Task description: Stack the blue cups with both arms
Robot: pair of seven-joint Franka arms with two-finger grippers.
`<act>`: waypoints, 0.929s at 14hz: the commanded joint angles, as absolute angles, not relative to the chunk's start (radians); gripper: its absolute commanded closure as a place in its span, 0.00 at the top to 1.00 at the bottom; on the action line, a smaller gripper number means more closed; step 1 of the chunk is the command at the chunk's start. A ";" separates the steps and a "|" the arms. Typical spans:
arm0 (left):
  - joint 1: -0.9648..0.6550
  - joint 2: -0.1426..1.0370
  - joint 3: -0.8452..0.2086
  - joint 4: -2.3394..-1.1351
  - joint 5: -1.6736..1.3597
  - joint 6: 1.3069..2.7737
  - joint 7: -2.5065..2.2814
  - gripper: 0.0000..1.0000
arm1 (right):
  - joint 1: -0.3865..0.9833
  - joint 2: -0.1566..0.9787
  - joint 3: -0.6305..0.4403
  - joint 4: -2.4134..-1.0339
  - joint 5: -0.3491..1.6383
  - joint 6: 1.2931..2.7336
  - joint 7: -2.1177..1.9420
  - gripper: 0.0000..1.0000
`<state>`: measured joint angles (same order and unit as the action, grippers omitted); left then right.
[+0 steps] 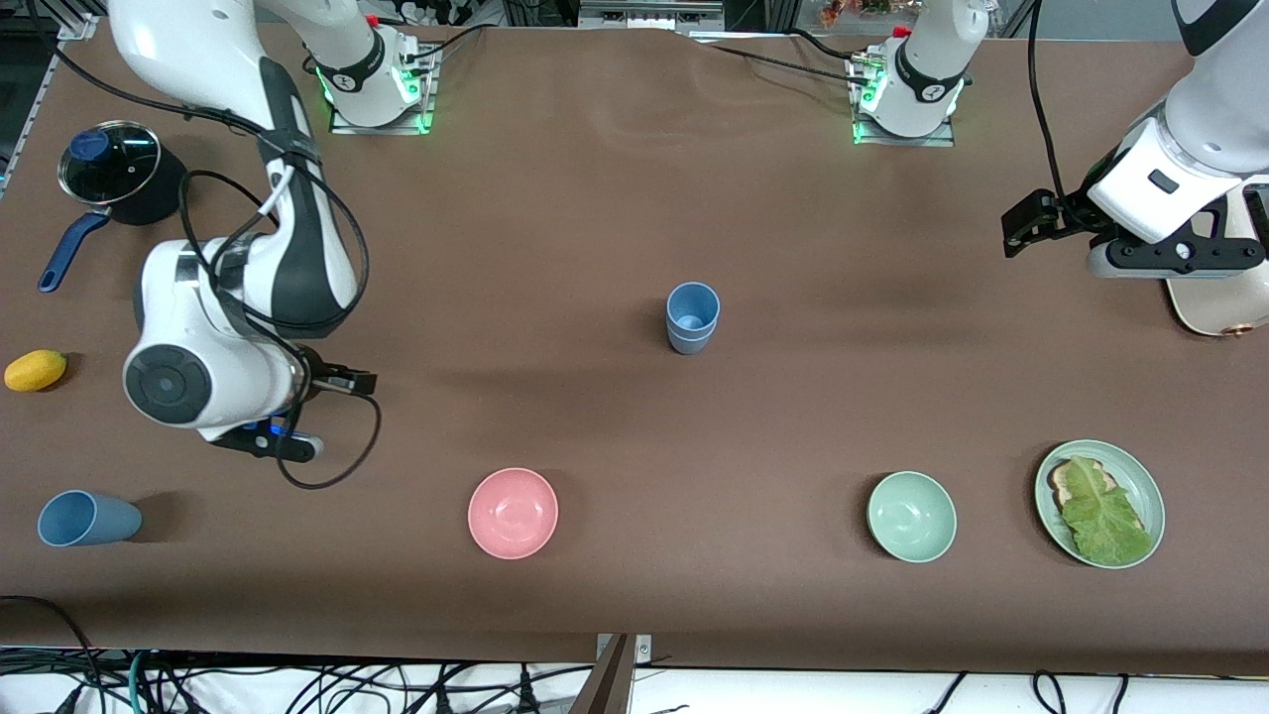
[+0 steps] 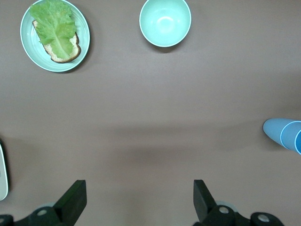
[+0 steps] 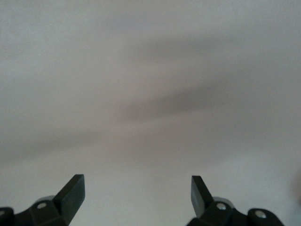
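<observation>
In the middle of the table two blue cups (image 1: 692,317) stand upright, one nested inside the other. They also show at the edge of the left wrist view as blue cups (image 2: 283,133). Another blue cup (image 1: 87,519) lies on its side at the right arm's end, nearer to the front camera than the right arm's wrist (image 1: 198,382). My right gripper (image 3: 136,178) is open over bare tabletop, holding nothing. My left gripper (image 2: 138,181) is open and empty over bare table at the left arm's end, hanging from the left arm's hand (image 1: 1155,193).
A pink bowl (image 1: 513,512), a pale green bowl (image 1: 911,516) and a green plate (image 1: 1140,476) with bread and lettuce stand along the front. A lidded pot (image 1: 109,174) and a yellow fruit (image 1: 35,370) lie at the right arm's end. A white object (image 1: 1219,302) sits under the left arm.
</observation>
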<state>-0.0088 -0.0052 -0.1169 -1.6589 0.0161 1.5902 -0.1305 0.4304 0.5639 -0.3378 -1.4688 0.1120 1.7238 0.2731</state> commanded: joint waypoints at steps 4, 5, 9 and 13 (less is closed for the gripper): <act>-0.014 -0.003 -0.110 -1.646 0.006 1.574 -0.121 1.00 | 0.211 0.191 -0.125 -1.879 0.008 1.838 0.258 1.00; -0.014 -0.003 -0.110 -1.646 0.006 1.574 -0.121 1.00 | 0.186 0.155 -0.098 -1.881 -0.009 1.832 0.255 1.00; -0.015 -0.003 -0.110 -1.646 0.006 1.574 -0.121 1.00 | 0.010 0.009 -0.005 -1.864 -0.012 1.704 0.135 1.00; -0.015 -0.003 -0.110 -1.646 0.006 1.574 -0.121 1.00 | -0.017 -0.017 0.000 -1.734 -0.005 1.567 0.120 1.00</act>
<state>-0.0091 -0.0050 -0.1169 -1.6586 0.0160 1.5892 -0.1305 0.0038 -0.0179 -0.0275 -1.7999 0.0001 1.6317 0.1318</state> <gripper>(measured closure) 0.000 0.000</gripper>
